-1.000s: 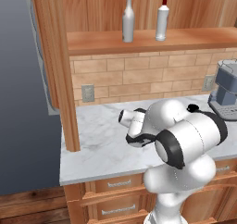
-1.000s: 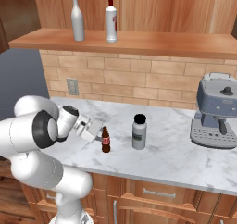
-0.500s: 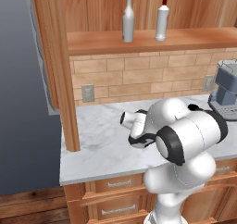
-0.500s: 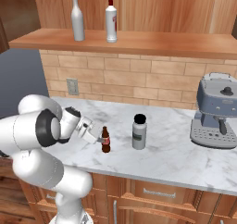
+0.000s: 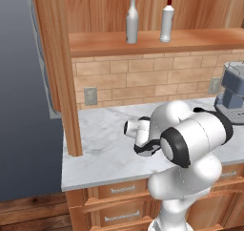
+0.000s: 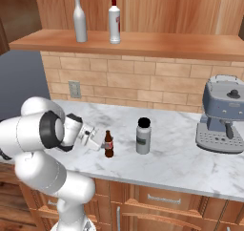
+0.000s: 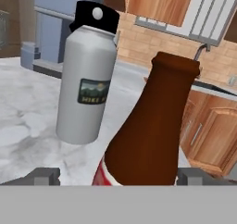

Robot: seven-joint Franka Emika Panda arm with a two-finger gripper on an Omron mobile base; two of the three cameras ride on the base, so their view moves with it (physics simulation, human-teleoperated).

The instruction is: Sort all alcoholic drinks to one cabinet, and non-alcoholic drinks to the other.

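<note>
The non-alcoholic drink, a small dark brown cola bottle with a red label, stands upright on the marble counter. My gripper is low at its left side, open. In the hand view the cola bottle looms close between the two fingertips, which stand apart from it. The alcoholic drinks are up in the wooden cabinet: a silver-grey bottle and a white bottle with a red cap. From the left they show as the silver bottle and the white bottle.
A short grey bottle with a black cap stands just right of the cola bottle, also the grey bottle in the hand view. A blue-grey coffee machine sits at the counter's right. An open cabinet door hangs at the left.
The hand has edged slightly closer to the cola bottle. The jaws stay open and the bottles have not moved.
</note>
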